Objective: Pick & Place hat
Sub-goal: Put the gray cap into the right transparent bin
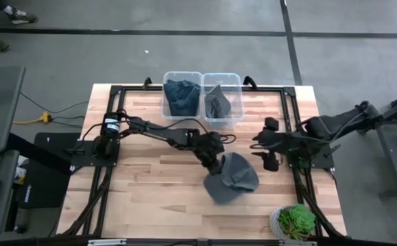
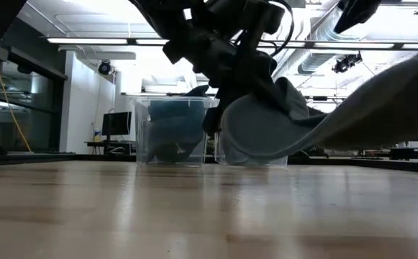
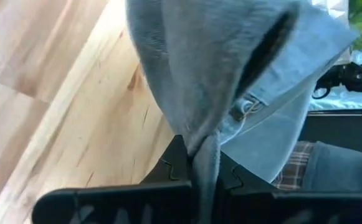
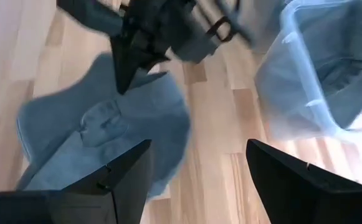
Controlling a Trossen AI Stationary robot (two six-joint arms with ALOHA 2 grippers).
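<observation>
A grey-blue hat (image 1: 234, 178) hangs from my left gripper (image 1: 215, 161) over the middle of the table, toward its near right. In the low view the hat (image 2: 280, 126) is clear of the wood under the left gripper (image 2: 232, 68). The left wrist view shows the shut fingers on the hat (image 3: 218, 74). My right gripper (image 1: 266, 147) moves open to the right of the hat, touching nothing. In its wrist view the open right gripper (image 4: 196, 174) faces the hat (image 4: 106, 130). My left gripper pinches a bunched fold of the hat's cloth (image 3: 203, 152) between its two fingers, coming from above and slanting down from the table's left. Several layers are gathered in the pinch. The hat hangs below and beyond the fingers, lifted clear of the table, its brim drooping slack.
Two clear plastic bins (image 1: 182, 96) (image 1: 223, 99) stand side by side at the table's far edge, each holding dark cloth. A potted green plant (image 1: 295, 220) sits at the near right corner. Bare wood (image 1: 150, 184) lies to the hat's left and near side.
</observation>
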